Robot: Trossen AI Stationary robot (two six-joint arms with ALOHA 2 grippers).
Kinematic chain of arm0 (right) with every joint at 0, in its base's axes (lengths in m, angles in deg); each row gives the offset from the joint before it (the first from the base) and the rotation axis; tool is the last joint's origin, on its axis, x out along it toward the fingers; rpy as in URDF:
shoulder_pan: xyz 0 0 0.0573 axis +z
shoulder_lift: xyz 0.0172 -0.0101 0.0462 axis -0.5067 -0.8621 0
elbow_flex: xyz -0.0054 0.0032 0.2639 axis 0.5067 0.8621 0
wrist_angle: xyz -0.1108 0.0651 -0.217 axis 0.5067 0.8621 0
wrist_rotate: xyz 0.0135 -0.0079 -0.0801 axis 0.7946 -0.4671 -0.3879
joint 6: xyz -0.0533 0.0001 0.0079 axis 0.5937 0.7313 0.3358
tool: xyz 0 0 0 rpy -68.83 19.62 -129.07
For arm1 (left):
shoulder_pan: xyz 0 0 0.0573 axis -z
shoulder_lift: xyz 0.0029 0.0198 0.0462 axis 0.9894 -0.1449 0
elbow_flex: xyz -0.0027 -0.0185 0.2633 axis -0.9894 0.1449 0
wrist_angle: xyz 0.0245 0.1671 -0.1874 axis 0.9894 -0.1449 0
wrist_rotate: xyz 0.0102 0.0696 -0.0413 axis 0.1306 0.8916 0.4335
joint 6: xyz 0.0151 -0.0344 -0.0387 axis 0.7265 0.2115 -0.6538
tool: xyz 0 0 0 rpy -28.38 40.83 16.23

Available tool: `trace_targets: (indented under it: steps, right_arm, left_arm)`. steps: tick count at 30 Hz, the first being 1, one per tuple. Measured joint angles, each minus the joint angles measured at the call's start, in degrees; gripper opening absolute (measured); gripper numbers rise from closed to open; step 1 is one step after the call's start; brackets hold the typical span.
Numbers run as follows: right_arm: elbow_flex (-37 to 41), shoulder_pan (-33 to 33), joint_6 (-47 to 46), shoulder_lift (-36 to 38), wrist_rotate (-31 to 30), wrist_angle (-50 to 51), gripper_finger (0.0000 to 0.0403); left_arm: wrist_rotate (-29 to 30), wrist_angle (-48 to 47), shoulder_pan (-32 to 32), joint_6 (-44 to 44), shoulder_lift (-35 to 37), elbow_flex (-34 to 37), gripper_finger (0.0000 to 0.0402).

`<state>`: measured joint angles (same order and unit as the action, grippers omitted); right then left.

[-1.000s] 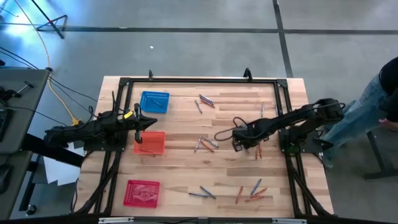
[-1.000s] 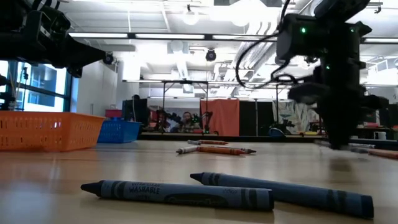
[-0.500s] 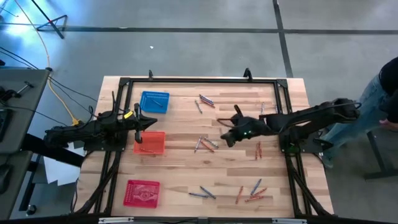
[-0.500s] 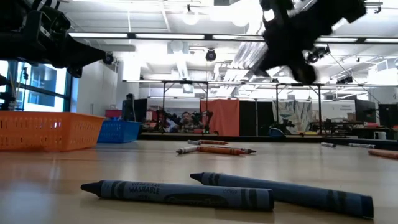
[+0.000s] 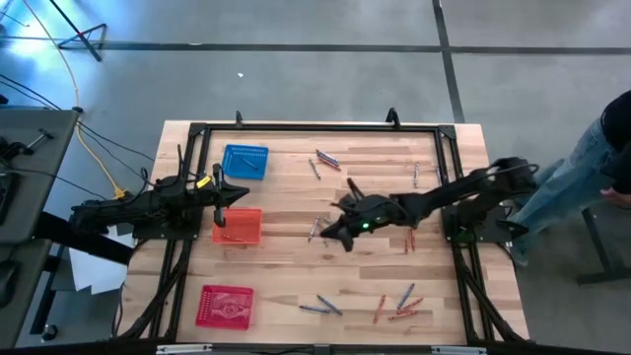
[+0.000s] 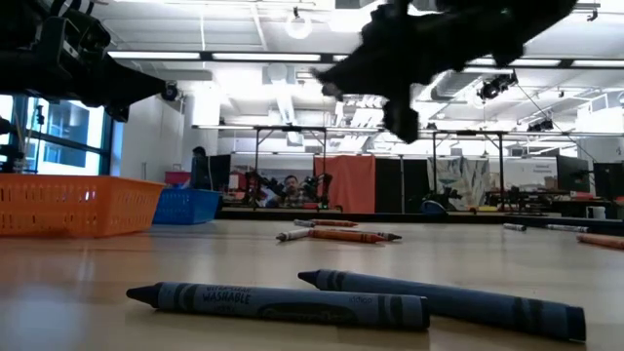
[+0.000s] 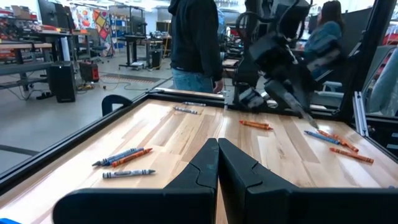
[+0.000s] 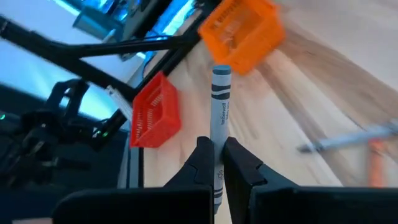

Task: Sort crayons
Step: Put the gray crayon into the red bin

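Observation:
My right gripper (image 5: 331,235) hovers over the middle of the table, slanting toward the baskets, shut on a grey crayon (image 8: 219,106). Other crayons lie flat on the wood in small groups: one just beside the gripper (image 5: 325,225), one at the far side (image 5: 325,160), one near the front edge (image 5: 399,304), and two greyish-blue ones (image 6: 283,302) close to the low camera. My left gripper (image 5: 240,194) waits shut and level above the orange basket (image 5: 238,227). My right gripper pinches the grey crayon's rear part (image 8: 217,163) between its two fingers (image 8: 200,165). The crayon lies along the fingers, and most of its length sticks out ahead of them. It is lifted clear of the table and points toward the orange and red baskets.
A blue basket (image 5: 245,161) stands at the far left and a red basket (image 5: 226,305) at the near left. A black frame (image 5: 296,128) runs around the table. A person (image 5: 606,148) stands off the right edge, and others show beyond the table in the left wrist view.
My right gripper has risen and gone toward the table's left, away from the crayons at the right. It has tipped from pointing down to nearly level and has rolled.

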<state>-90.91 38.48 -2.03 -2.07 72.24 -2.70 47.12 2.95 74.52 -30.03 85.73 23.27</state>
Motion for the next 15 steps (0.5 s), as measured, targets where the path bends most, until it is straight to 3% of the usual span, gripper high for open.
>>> trace_targets:
  steps: [7,15]
  right_arm:
    - [-17.0,0.8,9.5,-13.0,7.1,1.5,0.0001]
    - [-35.1,2.3,16.6,-23.4,9.8,6.1,0.0001]
  left_arm:
    - [0.0,0.0,0.0,0.0,0.0,0.0,0.0001]
    - [0.0,0.0,0.0,0.0,0.0,0.0,0.0001]
